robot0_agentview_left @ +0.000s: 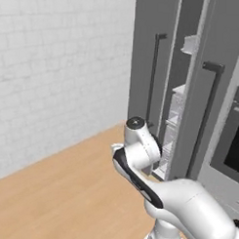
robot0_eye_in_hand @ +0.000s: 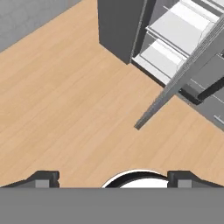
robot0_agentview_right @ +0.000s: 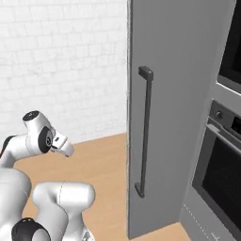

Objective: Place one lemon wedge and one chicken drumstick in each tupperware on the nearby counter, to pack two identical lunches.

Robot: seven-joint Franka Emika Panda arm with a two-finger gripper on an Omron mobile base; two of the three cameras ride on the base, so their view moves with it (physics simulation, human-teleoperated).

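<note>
Folded arm points the wide-open gripper (robot0_eye_in_hand: 113, 177) at the floor (robot0_eye_in_hand: 65, 96).

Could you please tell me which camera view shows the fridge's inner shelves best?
The hand view: it looks down into the open fridge, showing two white shelves clearly. The left base view shows them as a narrow strip behind the door; in the right base view the grey door blocks them.

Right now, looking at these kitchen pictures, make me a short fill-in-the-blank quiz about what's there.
1. The tall grey fridge door stands ____, with white shelves showing inside.
2. The claw has its two fingertips spread ____, with nothing between them.
3. The floor is made of light ____ planks.
4. The wall behind the arm is white ____.

Missing words: open; wide apart; wooden; brick
</note>
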